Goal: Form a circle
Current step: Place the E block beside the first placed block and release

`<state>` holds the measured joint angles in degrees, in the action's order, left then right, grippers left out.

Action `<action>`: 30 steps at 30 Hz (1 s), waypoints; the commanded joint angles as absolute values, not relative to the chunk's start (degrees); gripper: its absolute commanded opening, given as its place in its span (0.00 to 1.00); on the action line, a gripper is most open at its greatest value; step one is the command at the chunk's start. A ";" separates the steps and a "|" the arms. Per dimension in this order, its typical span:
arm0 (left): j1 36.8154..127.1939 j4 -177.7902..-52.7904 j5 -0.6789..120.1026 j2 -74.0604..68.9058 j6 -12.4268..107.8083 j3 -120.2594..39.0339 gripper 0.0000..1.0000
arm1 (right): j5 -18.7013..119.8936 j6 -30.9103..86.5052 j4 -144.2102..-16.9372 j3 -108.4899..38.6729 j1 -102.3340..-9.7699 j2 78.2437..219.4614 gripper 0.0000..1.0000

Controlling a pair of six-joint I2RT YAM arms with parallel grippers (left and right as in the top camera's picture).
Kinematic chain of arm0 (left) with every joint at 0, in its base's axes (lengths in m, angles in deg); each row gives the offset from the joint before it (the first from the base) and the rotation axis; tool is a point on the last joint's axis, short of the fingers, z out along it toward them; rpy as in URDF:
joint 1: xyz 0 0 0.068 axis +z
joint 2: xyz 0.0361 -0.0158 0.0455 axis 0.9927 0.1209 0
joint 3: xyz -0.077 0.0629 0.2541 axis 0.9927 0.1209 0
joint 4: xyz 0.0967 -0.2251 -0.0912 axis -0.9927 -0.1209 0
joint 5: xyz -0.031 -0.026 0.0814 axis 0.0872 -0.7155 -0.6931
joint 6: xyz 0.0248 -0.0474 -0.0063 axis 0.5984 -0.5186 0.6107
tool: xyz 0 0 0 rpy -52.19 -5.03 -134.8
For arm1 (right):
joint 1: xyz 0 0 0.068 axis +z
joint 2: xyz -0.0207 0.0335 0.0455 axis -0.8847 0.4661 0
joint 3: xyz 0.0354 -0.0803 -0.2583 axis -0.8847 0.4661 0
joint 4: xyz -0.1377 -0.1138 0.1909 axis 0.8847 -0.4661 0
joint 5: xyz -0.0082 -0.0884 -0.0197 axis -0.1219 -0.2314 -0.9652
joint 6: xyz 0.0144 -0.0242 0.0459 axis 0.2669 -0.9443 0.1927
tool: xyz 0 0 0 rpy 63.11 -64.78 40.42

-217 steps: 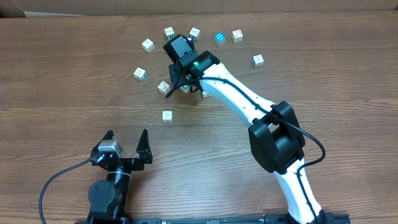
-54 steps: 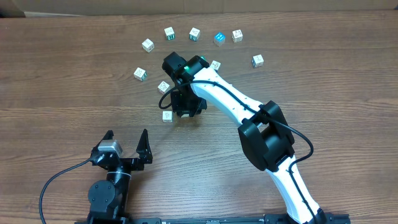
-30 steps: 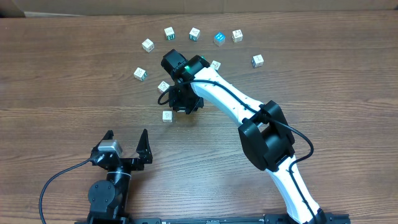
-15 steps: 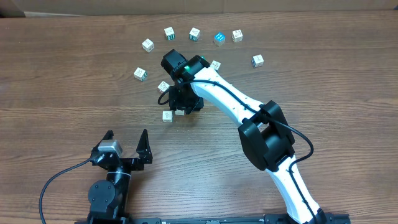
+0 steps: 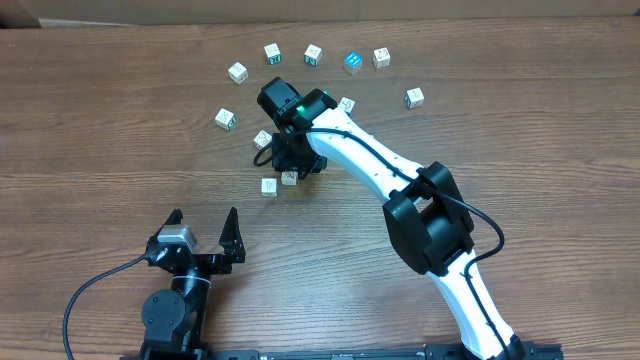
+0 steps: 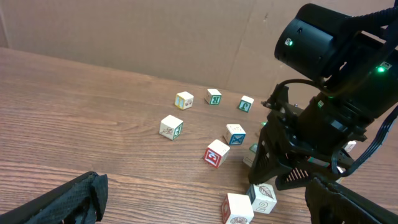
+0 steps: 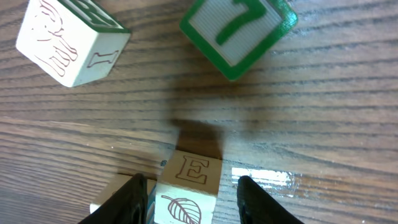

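Small pale wooden cubes lie in a loose curve on the table, the circle's outline, from the far cubes (image 5: pixel 313 54) round to a left cube (image 5: pixel 226 119). At its near end the leaf-and-E cube (image 5: pixel 289 178) (image 7: pixel 196 186) (image 6: pixel 265 198) stands on the wood, right beside another cube (image 5: pixel 268 186) (image 6: pixel 238 210). My right gripper (image 5: pixel 290 163) (image 7: pixel 194 200) hangs just over the leaf cube. Its jaws straddle the cube, with a gap showing on the right side. My left gripper (image 5: pixel 205 225) (image 6: pixel 208 205) rests open and empty at the near edge.
A teal-faced cube (image 5: pixel 352 62) and a lone cube (image 5: pixel 414 97) sit at the far right. A green 7 cube (image 7: pixel 239 34) and an I cube (image 7: pixel 71 40) lie just beyond the right fingers. The right arm (image 5: pixel 400 170) crosses the table's middle.
The right gripper came down over the leaf cube beside the near-left cube and is closing on it. The left arm has not moved.
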<state>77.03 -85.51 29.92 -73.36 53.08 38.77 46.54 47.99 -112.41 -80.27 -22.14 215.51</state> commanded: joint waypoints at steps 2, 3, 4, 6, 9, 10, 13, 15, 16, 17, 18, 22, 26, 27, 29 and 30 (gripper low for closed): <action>76.57 -85.40 30.23 -73.99 54.61 38.97 1.00 | 45.65 48.45 -112.82 -80.12 -21.24 213.73 0.43; 76.60 -85.40 30.23 -73.99 54.61 38.97 0.99 | 45.62 48.45 -112.78 -80.12 -21.14 213.73 0.43; 76.57 -85.40 30.23 -73.99 54.61 38.97 1.00 | 45.60 48.45 -112.76 -80.12 -21.11 213.73 0.43; 76.53 -85.40 30.23 -73.99 54.61 38.97 0.99 | 45.58 48.45 -112.76 -80.12 -21.11 213.73 0.43; 75.72 -85.40 30.23 -73.99 54.61 38.97 1.00 | 45.58 48.45 -112.39 -79.84 -21.11 213.76 0.39; 75.57 -85.40 30.23 -73.99 54.61 38.97 1.00 | 45.58 48.45 -112.34 -79.73 -21.11 213.76 0.38; 75.35 -85.40 30.23 -73.99 54.61 38.97 0.99 | 45.60 48.45 -112.15 -79.03 -21.11 213.76 0.36; 75.35 -85.40 30.23 -73.99 54.61 38.97 0.99 | 45.60 48.45 -111.88 -78.79 -21.14 213.76 0.34; 75.35 -85.40 30.23 -73.99 54.61 38.97 1.00 | 45.60 48.52 -111.77 -78.79 -21.11 213.76 0.33; 75.35 -85.40 30.23 -73.99 54.61 38.97 0.99 | 45.62 48.78 -111.64 -78.79 -21.14 213.76 0.31; 75.35 -85.40 30.23 -73.99 54.61 38.97 1.00 | 45.60 49.55 -111.49 -78.79 -21.14 213.76 0.31; 75.35 -85.40 30.23 -73.99 54.61 38.97 1.00 | 45.69 51.69 -111.03 -78.79 -21.11 213.76 0.30; 75.35 -85.40 30.23 -73.99 54.61 38.97 0.99 | 47.09 51.77 -111.01 -78.79 -21.07 213.76 0.30; 75.35 -85.40 30.23 -73.99 54.61 38.97 1.00 | 47.59 52.39 -110.92 -78.79 -21.07 213.76 0.30; 75.35 -85.40 30.23 -73.99 54.61 38.97 0.99 | 47.81 54.83 -111.03 -78.79 -21.07 213.76 0.30; 75.35 -85.40 30.23 -73.99 54.61 38.97 0.99 | 47.81 55.51 -111.03 -78.79 -21.07 213.76 0.30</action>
